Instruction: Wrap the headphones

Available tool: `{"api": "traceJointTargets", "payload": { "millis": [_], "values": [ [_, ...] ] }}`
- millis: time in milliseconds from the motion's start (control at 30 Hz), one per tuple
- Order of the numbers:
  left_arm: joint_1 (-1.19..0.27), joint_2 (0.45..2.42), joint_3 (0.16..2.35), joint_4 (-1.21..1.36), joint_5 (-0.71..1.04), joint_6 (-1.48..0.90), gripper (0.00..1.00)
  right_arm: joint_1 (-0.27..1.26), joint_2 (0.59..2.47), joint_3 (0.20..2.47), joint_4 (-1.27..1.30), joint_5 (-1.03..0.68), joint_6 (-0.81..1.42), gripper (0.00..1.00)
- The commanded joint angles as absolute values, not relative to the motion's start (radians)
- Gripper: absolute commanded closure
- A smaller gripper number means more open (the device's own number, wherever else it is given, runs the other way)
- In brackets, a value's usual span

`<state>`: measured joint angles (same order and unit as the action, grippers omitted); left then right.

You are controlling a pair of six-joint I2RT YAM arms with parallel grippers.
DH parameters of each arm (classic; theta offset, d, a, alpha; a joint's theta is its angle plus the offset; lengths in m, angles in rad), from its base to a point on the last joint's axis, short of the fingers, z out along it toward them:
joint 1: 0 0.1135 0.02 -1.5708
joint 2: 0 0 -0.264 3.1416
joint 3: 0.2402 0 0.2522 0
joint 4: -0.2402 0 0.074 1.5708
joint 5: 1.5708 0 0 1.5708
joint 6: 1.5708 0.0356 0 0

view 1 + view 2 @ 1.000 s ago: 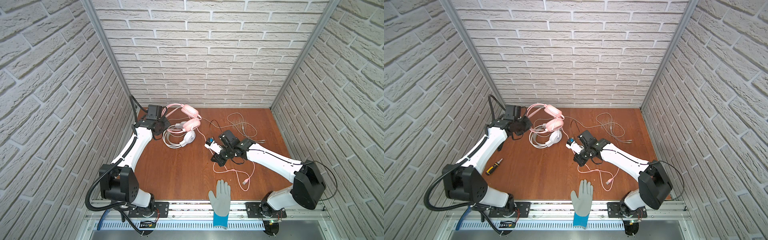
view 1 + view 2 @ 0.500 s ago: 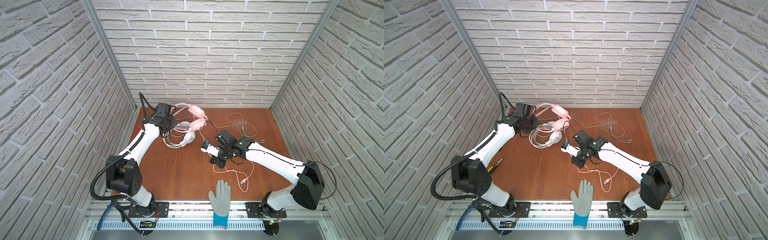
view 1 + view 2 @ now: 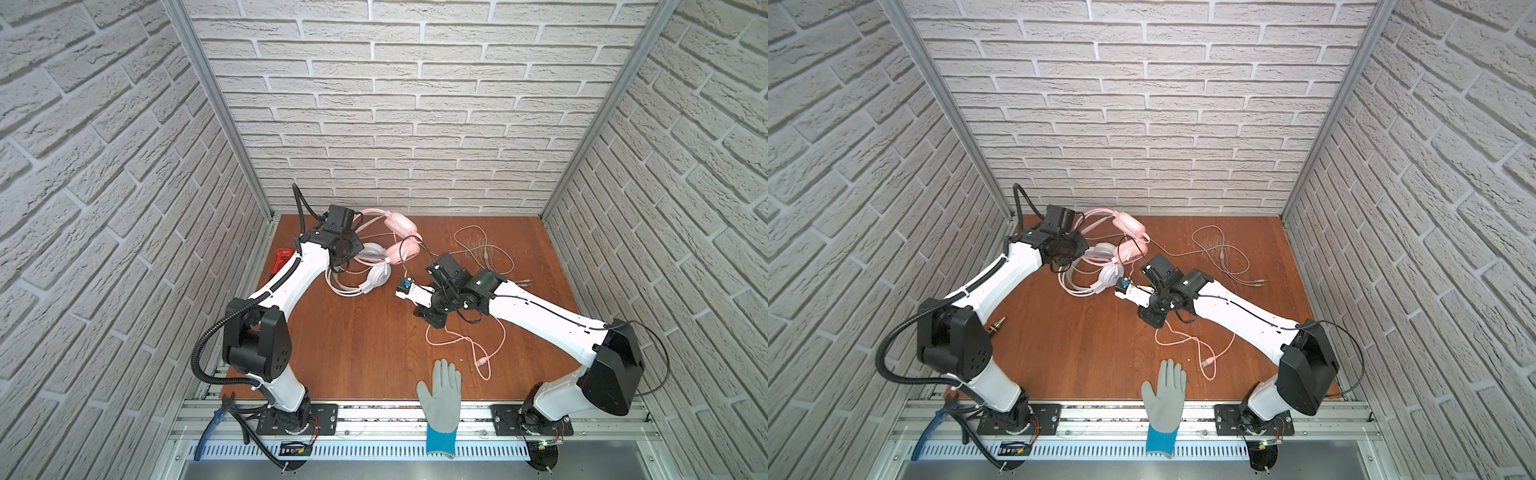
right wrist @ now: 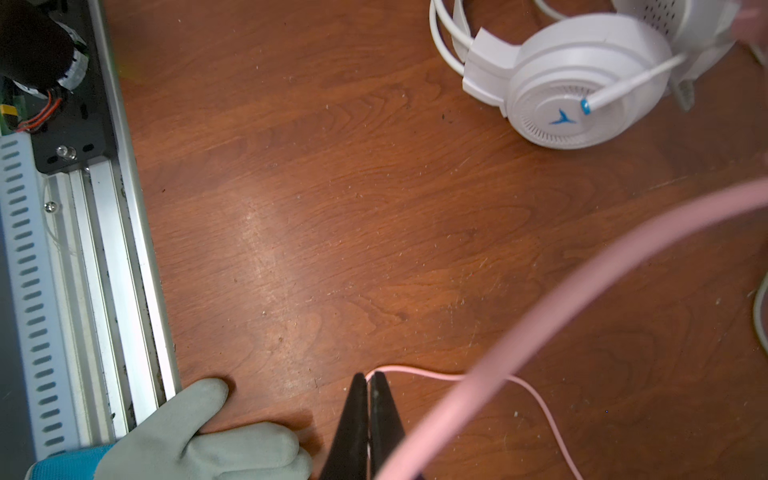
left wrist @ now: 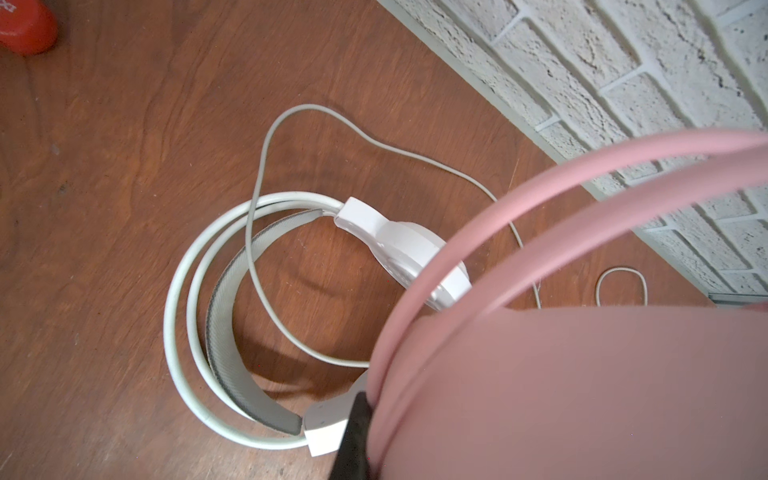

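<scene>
Pink plastic over-ear headset [image 3: 401, 222] was at rear of wooden desk [image 3: 353, 345], L jaws clamped on its headband; R jaws (nearer the slack) pinched its thin pink cable [image 4: 415, 371], which trailed twd desk front.

Worktop [image 3: 357, 340]: widest bare stretch centre-front, between left arm [image 3: 291, 282] and grey glove [image 3: 444, 392] at the front edge. Back-left crowded: pink headset [image 3: 401, 222] overlaps white headset [image 3: 376, 276], hard by the left arm's wrist. Pale cable [image 3: 484, 249] loops sprawl back-right. Pink cable [image 3: 469, 338] trails under right arm [image 3: 540, 316] toward the front. Red item [image 3: 282, 259] beside left wall. Front-right corner bare, though the arm overhangs it.
</scene>
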<state>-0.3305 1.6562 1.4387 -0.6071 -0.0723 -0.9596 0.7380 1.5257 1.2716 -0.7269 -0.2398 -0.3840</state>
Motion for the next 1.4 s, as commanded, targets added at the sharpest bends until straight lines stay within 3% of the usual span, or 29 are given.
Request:
{"api": "traceJointTargets", "payload": {
  "millis": [0, 633, 1367],
  "values": [
    [-0.342, 1.646, 1.489, -0.537, -0.066, -0.998, 1.0, 0.746, 1.573, 1.335, -0.744, -0.27, -0.423, 0.94],
    [-0.345, 1.627, 1.49, -0.538, -0.075, -1.008, 1.0, 0.746, 1.717, 1.359, -0.741, -0.352, -0.353, 0.94],
    [-0.384, 1.691, 1.449, -0.596, -0.11, -0.961, 1.0, 0.731, 1.797, 1.578, -0.755, -0.552, -0.348, 0.94]
  ]
}}
